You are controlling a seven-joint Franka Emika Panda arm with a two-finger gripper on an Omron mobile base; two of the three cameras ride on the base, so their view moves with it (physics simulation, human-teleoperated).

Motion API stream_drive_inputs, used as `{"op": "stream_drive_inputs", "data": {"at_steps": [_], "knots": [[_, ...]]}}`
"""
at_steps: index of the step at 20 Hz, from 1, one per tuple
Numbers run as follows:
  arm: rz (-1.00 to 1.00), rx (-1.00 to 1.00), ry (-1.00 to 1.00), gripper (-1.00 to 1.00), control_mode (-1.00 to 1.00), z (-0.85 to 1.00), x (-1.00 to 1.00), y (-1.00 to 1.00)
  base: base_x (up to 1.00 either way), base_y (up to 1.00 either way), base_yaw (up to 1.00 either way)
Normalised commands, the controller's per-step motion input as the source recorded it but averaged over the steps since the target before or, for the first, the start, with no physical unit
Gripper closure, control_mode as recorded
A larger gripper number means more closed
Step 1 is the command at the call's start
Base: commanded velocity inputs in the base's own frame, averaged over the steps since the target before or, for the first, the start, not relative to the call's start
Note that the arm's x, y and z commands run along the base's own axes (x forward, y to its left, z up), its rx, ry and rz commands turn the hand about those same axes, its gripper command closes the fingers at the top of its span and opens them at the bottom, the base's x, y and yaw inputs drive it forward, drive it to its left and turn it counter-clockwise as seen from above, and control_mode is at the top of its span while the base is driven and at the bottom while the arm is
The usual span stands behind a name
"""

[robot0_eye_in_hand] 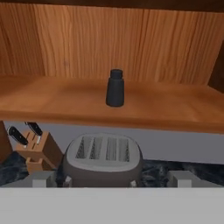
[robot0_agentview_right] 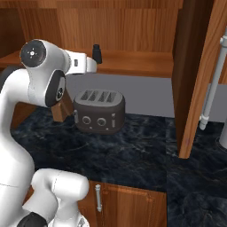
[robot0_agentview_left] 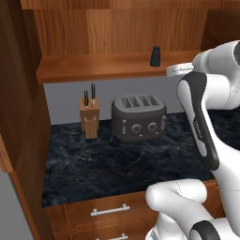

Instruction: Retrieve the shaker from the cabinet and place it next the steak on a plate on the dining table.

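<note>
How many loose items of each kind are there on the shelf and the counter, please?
Small black tapered shaker, on the wooden cabinet shelf: 1
Dark grey four-slot toaster, on the black marble counter: 1
Wooden knife block, on the counter: 1
Total: 3

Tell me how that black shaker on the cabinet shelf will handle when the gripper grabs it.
The shaker stands upright on the cabinet shelf, tall for its small base, so a sideways nudge could probably tip it. Its body is round and tapers toward the top, so once down it may roll, and a grip high up might slip. It looks rigid and likely light.
</note>
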Motion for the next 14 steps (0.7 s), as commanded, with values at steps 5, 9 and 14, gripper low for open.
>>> {"op": "stream_drive_inputs", "data": {"at_steps": [5, 9, 14], "knots": [[-0.01, 0.01, 0.11, -1.00, -1.00, 0.04, 0.06, 0.00, 0.00, 0.00, 0.00], [-0.01, 0.03, 0.04, -1.00, -1.00, 0.04, 0.17, 0.03, 0.00, 0.00, 0.00], [-0.02, 0.08, 0.00, -1.00, -1.00, 0.01, 0.22, 0.02, 0.00, 0.00, 0.00]]}}
